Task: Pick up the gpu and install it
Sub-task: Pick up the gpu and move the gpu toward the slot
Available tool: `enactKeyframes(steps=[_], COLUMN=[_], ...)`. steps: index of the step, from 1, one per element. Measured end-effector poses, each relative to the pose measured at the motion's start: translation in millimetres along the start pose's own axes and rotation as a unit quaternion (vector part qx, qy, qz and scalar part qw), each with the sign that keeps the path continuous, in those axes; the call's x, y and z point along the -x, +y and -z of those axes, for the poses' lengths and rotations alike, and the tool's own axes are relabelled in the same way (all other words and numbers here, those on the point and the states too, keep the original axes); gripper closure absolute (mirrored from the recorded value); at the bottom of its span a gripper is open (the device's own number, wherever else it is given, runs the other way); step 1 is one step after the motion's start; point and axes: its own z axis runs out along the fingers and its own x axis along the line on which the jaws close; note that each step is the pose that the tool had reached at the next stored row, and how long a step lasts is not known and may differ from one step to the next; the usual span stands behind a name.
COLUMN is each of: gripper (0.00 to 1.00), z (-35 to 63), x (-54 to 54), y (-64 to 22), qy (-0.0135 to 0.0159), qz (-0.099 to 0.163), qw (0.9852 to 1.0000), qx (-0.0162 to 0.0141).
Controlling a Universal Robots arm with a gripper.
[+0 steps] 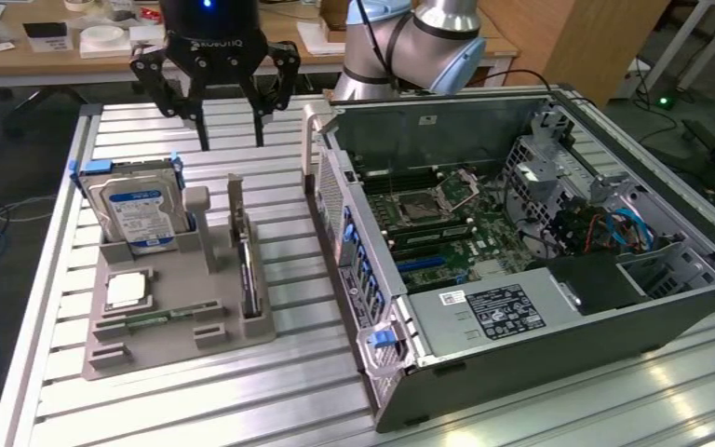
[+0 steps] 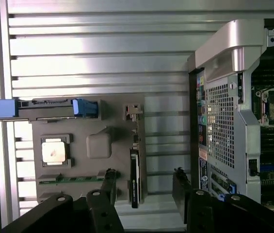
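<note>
Above the bench (image 1: 295, 391), near the edge farthest from the exterior camera, the jaws hang open with nothing between them. They touch nothing. In the wrist view the gpu (image 2: 134, 182) shows between the two fingers (image 2: 110, 187), nearer one of them and well below.

The gpu (image 1: 249, 275) stands on its long edge in a slot of a grey holder (image 1: 159, 358), on the holder's side nearest the computer case (image 1: 345, 242). It is not yet picked up. In the same holder, a silver hard drive (image 1: 134, 209) with a blue-white label stands upright toward the bench's far edge. A square processor chip (image 1: 126, 291) lies flat in front of the hard drive, with a green memory stick (image 1: 159, 318) just past it.

The holder sits toward the bench edge at the exterior view's left. The open case lies beside it, apart from it, with the motherboard (image 1: 445, 223) exposed inside.
</note>
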Motion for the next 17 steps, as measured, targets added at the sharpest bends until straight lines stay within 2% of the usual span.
enactKeyframes(steps=[1, 2, 3, 5, 10, 15, 17], gripper=[0.41, 0.41, 0.41, 0.41, 0.41, 0.41, 0.41], z=[-0.2, -0.2, -0.5, -0.9, -9.2, -15.9, -18.0], x=[0.0, 0.1, 0.2, 0.3, 0.5, 0.9, 1.0], y=[-0.5, -1.2, -2.4, -5.4, -8.2, -19.6, -21.4], qy=[0.0008, 0.0018, 0.0031, 0.0063, 0.0069, 0.0068, 0.0068], qz=[0.0, 0.001, 0.001, 0.001, 0.001, 0.001, 0.001], qw=[1.0, 1.0, 0.9999, 0.9999, 0.9998, 0.9998, 0.9998], qx=[-0.0031, -0.0078, -0.0112, -0.0157, -0.0163, -0.0163, -0.0163])
